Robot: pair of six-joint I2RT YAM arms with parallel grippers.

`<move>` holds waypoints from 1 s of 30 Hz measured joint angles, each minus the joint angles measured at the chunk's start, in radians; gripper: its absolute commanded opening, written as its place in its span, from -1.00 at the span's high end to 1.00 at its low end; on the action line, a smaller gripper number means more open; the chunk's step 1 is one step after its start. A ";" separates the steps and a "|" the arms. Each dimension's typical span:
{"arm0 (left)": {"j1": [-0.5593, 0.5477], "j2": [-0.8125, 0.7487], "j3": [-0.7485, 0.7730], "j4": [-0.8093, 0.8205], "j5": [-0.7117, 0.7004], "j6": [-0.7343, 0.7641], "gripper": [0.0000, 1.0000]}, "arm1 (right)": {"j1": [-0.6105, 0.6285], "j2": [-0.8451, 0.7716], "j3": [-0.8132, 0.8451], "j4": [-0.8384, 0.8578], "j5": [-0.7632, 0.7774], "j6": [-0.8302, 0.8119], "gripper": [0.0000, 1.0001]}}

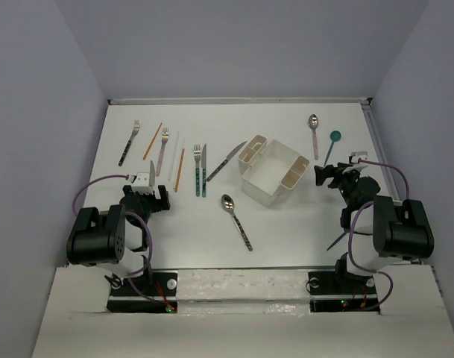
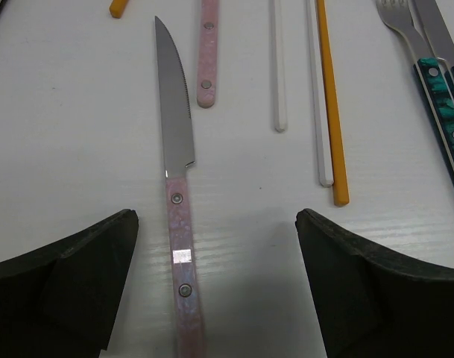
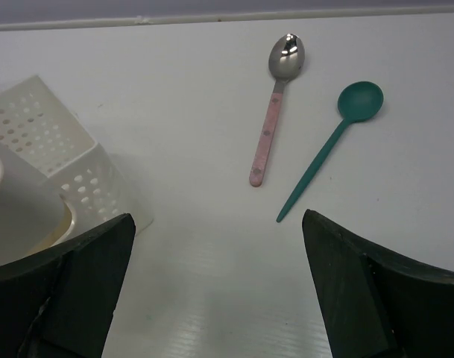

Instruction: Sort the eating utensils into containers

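Note:
The pink-handled knife [image 2: 178, 224] lies flat on the table, its handle between the fingers of my open left gripper [image 2: 218, 276], nearer the left finger and untouched by either. From above, the left gripper [image 1: 146, 195] hovers over that knife [image 1: 152, 170]. My right gripper [image 3: 218, 283] is open over bare table, with a pink spoon [image 3: 275, 112] and a teal spoon [image 3: 338, 142] ahead of it. The white caddy [image 3: 48, 149] stands to its left. From above, the right gripper [image 1: 327, 177] sits just right of the caddy [image 1: 260, 190].
A dark fork [image 1: 129, 143], pink fork [image 1: 162, 148], orange chopsticks [image 1: 180, 170], white chopsticks [image 1: 172, 155], teal fork [image 1: 197, 168] and teal knife [image 1: 205, 170] lie in a row at the back left. A dark knife [image 1: 225, 162] and a patterned spoon [image 1: 237, 221] lie near the caddy.

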 measured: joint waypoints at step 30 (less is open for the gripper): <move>0.175 -0.186 0.002 0.021 0.174 -0.143 -0.98 | 0.000 -0.281 0.813 -1.036 0.157 0.116 -0.86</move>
